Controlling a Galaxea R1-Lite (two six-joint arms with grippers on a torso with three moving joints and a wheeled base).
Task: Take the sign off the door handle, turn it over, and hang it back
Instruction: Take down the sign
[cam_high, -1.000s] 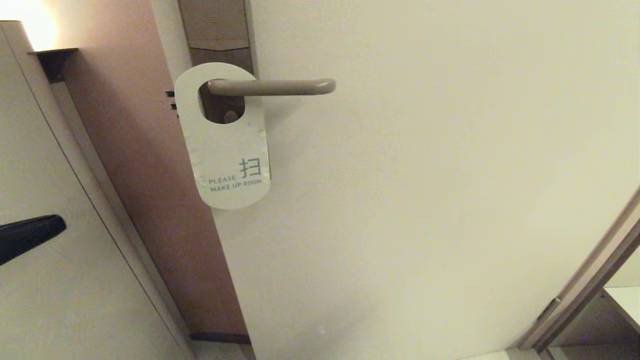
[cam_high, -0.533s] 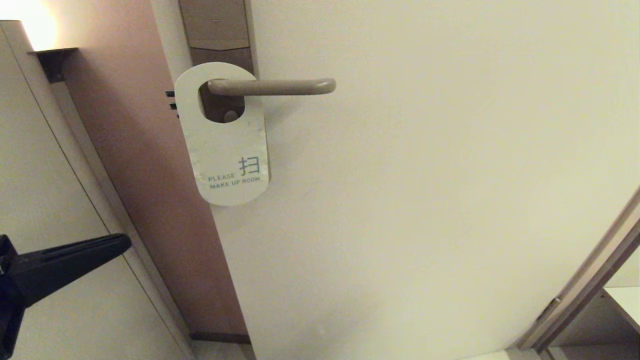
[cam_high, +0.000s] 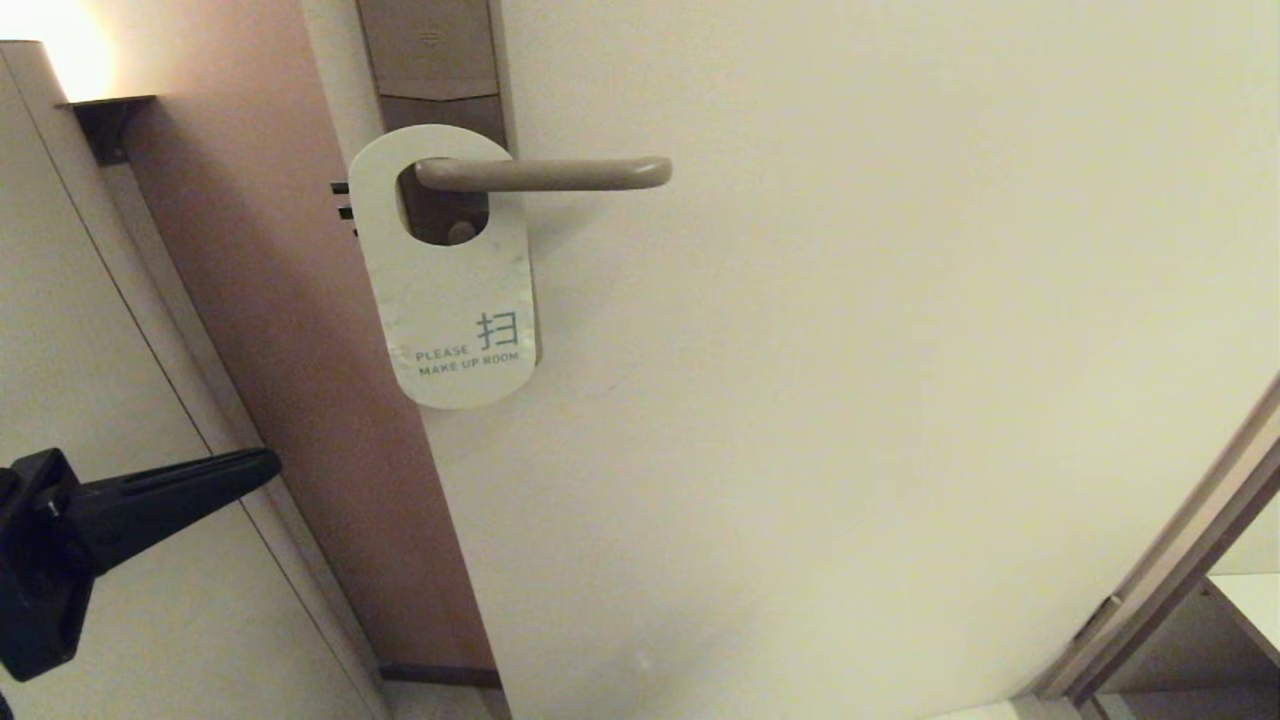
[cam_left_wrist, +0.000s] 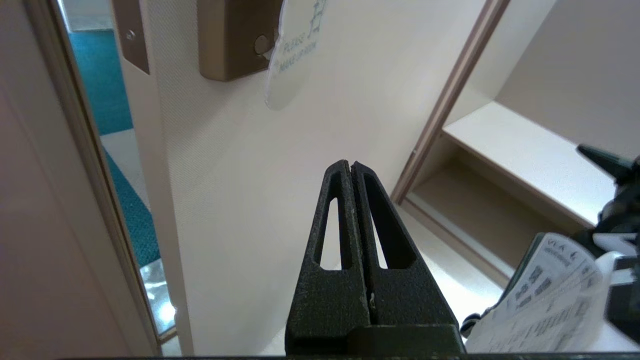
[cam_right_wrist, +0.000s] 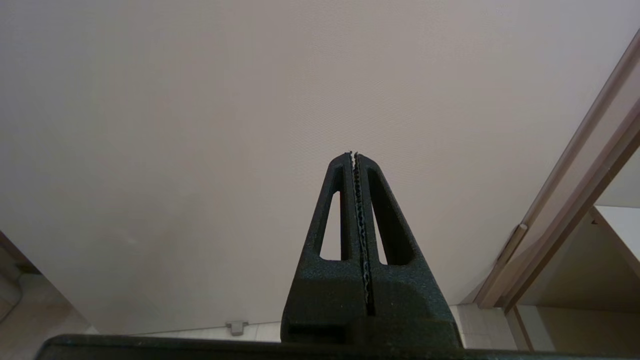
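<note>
Cream door (cam_high: 850, 400) bears the sign (cam_high: 450, 300), well above the closed, empty left tool (cam_high: 265, 465).

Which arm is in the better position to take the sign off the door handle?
The left. The left gripper, jaws shut, points up toward the sign, which hangs on the door handle white side out. The right gripper, also shut, faces bare door and does not appear in the head view.

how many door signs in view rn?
1. The sign hangs by its oval hole on the door handle, white "PLEASE MAKE UP ROOM" side out; its lower end also shows in the left wrist view. None seen elsewhere.
</note>
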